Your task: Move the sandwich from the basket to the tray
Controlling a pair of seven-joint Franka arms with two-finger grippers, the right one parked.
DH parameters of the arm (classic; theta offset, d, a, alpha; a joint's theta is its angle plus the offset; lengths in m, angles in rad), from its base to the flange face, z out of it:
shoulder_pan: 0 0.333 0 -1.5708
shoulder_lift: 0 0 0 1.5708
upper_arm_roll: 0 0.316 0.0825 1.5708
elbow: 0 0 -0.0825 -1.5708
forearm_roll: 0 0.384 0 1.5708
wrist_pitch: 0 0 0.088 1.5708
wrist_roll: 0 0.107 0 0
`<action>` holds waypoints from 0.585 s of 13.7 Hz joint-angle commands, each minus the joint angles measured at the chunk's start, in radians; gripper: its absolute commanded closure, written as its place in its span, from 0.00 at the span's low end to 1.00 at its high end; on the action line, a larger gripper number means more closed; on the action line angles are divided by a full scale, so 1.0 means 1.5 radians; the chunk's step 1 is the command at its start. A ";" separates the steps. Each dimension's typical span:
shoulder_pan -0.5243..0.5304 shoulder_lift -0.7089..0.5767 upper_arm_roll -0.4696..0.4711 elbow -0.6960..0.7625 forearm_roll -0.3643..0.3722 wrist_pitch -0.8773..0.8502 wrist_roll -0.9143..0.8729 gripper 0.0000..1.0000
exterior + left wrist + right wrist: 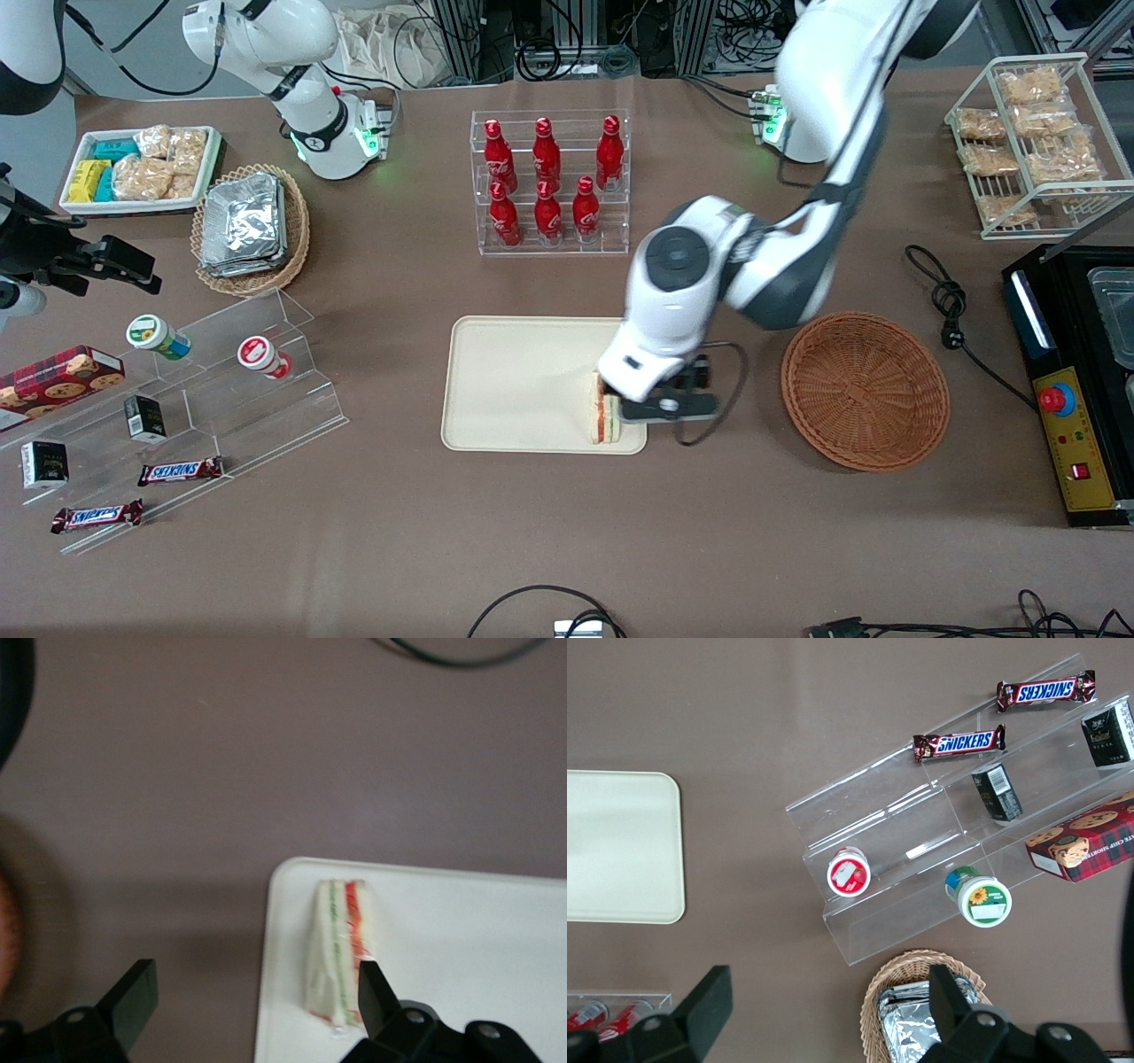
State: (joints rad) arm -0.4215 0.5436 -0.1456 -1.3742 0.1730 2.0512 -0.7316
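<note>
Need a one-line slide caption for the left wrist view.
Open claw over the tray corner, sandwich resting on the tray.

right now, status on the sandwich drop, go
Claw open, low over the tray corner. Sandwich on the tray near its edge, one finger beside it. Basket has nothing in it.

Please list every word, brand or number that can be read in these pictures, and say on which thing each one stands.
"SNICKERS": on both chocolate bars by the clear plastic steps.
Red bottles, cookie box, two small black boxes, two round-lidded cups: print too small to read.
Sandwich, tray, basket: no text.
The gripper, open above the tray's edge beside the sandwich, bears none.
</note>
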 commanded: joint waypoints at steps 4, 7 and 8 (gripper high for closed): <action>0.179 -0.215 0.025 -0.130 -0.092 -0.121 0.196 0.00; 0.239 -0.284 0.026 -0.148 -0.089 -0.185 0.259 0.00; 0.250 -0.307 0.025 -0.162 -0.088 -0.192 0.269 0.00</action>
State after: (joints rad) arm -0.0732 0.1746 -0.0967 -1.5394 0.0512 1.7793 -0.3629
